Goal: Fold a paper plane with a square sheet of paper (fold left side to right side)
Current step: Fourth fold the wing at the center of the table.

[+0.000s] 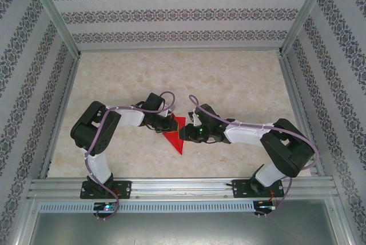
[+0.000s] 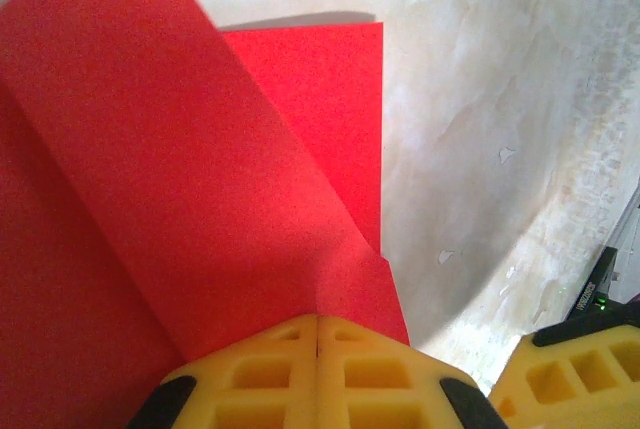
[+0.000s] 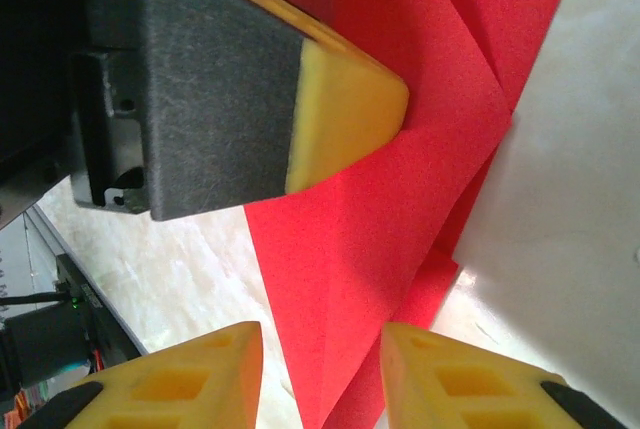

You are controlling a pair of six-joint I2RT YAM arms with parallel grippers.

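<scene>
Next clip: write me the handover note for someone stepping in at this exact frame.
Left gripper: shut, pinching a raised flap of the red paper.
Right gripper: open, straddling the paper's edge.
Paper: lies between the grippers, already creased into a pointed shape.
Left to do: lay this flap over, press the crease, then do the remaining folds.

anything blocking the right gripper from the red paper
Nothing visible does: the creased red paper sheet shows directly between the fingers of the open right gripper. The left gripper, shut on the paper, sits off to one side.
</scene>
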